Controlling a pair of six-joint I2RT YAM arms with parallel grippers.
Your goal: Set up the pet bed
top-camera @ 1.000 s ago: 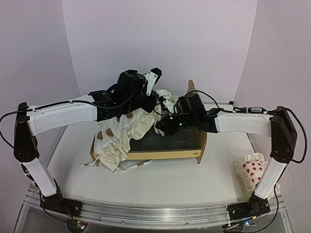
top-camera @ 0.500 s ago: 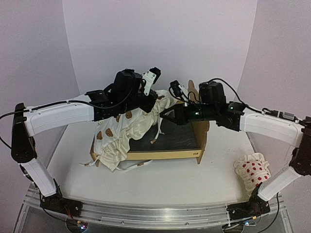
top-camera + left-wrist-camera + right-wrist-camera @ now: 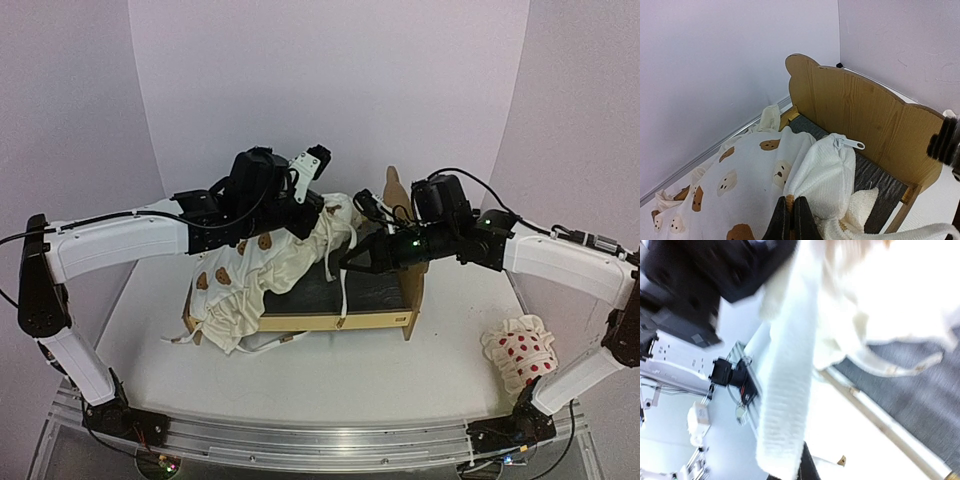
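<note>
The pet bed (image 3: 370,320), a light plywood frame with an eared headboard (image 3: 865,117) and a dark grey felt base (image 3: 875,175), stands mid-table. The cream bear-print cushion (image 3: 250,275) hangs over its left end and spills onto the table. My left gripper (image 3: 790,217) is shut on a fold of the cushion (image 3: 735,175) above the bed's far side, near its middle. My right gripper (image 3: 350,262) hovers over the base, shut on a white strip of the cushion (image 3: 787,390); that view is blurred. One cushion tie (image 3: 340,300) dangles over the front rail.
A white pillow with red dots (image 3: 520,350) lies on the table at the right, beside the right arm's base. Purple walls close in behind and at both sides. A zip pull (image 3: 852,144) sticks out of the cushion near the headboard.
The right arm has risen and swung right, dragging the cushion's edge further across the bed. A tie now hangs over the front rail. The left gripper has barely shifted.
</note>
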